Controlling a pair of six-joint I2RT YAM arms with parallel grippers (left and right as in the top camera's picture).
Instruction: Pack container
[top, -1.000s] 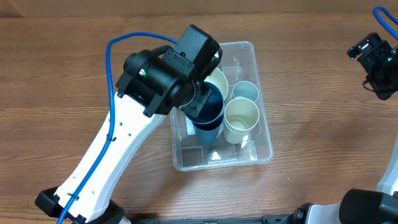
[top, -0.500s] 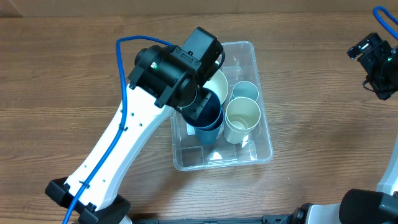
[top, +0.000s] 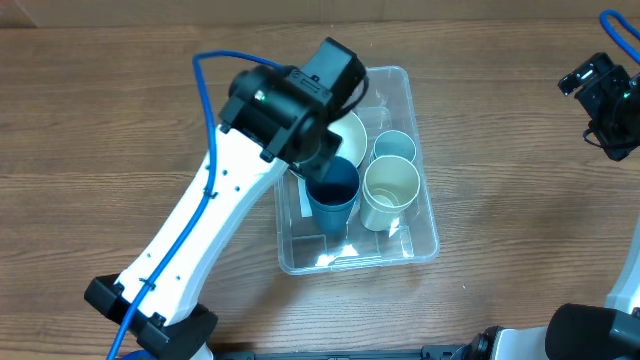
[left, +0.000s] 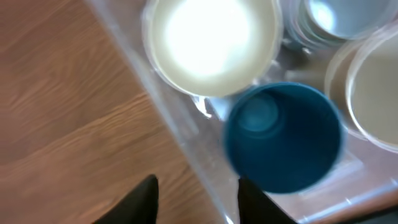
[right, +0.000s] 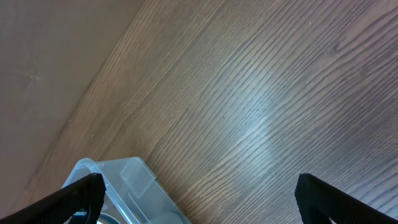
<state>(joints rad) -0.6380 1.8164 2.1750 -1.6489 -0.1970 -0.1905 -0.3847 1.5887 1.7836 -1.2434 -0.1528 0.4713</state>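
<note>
The clear container (top: 424, 238) lies mid-table; its wall (left: 180, 140) also shows in the left wrist view, and one corner (right: 127, 180) in the right wrist view. Inside stand a dark blue cup (top: 333, 190) (left: 283, 137), a cream cup (top: 390, 190) (left: 373, 93), a light blue cup (top: 394, 148) (left: 336, 15) and a white bowl (top: 350, 135) (left: 211, 43). My left gripper (left: 196, 202) is open and empty, above the container's left wall beside the dark blue cup. My right gripper (right: 214, 196) is wide open and empty, over bare wood at the far right (top: 600, 95).
The left arm (top: 285, 105) covers the container's far left corner in the overhead view. A white label (top: 305, 205) lies on the container's base. Wooden table (top: 500, 150) surrounds the container. The blue cable (top: 205, 80) loops above the left arm.
My left gripper has let go of the dark blue cup and drawn back up and a little toward the right. The cup now stands free in the container. The right arm has not moved.
</note>
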